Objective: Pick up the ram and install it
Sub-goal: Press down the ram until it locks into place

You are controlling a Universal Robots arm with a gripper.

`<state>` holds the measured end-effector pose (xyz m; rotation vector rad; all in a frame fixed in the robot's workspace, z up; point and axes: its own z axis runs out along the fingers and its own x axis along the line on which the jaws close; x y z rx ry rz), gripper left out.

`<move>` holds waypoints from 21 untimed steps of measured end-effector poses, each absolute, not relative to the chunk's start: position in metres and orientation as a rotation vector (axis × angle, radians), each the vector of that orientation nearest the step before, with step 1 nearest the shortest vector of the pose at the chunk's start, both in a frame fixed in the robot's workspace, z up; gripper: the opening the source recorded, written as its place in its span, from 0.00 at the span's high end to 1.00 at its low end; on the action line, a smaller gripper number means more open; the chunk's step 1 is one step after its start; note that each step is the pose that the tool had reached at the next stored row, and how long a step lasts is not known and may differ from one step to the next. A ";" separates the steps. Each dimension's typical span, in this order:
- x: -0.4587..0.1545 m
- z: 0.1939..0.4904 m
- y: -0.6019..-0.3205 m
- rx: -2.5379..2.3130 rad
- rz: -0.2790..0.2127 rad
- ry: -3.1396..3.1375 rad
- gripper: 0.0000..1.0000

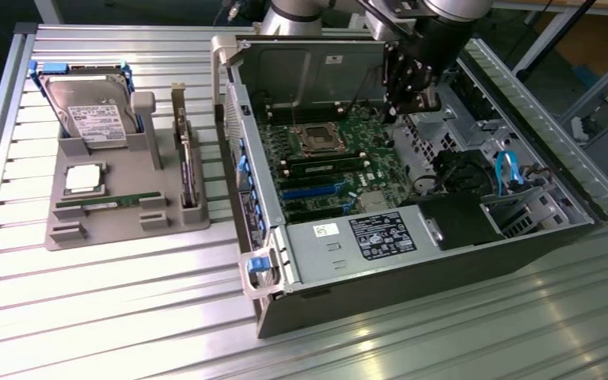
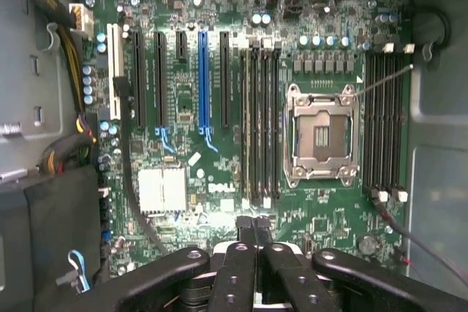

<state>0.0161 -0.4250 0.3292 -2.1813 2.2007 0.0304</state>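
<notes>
My gripper hangs over the open computer case, in the upper part of the exterior view, a little right of centre. It is above the far edge of the motherboard. My fingers are pressed together with nothing between them. In the wrist view the gripper shows both fingertips touching each other as they point down at the green board.

The ram is well apart from me, on the exterior view's left. It is a thin green stick sitting in a slot near the front of the grey holder, and it runs across the frame. Just behind it in the same holder lies the square silver processor. The hard drive leans tilted in the upper left of the frame. The dark expansion card stands on edge along the holder's side nearest the case, between the ram and the case wall. Holder and case both rest on the slatted metal table.

Under my wrist I see the processor socket with its metal frame. Long black memory slots run just beside the socket. A single blue slot stands among black ones near a small silver heat sink.
</notes>
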 end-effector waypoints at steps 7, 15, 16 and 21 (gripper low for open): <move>0.017 0.317 -0.425 -2.181 0.031 2.201 0.90; 0.017 0.289 -0.425 -2.181 0.031 2.200 0.90; 0.017 0.288 -0.425 -2.181 0.031 2.200 0.90; 0.017 0.274 -0.426 -2.181 0.031 2.201 0.90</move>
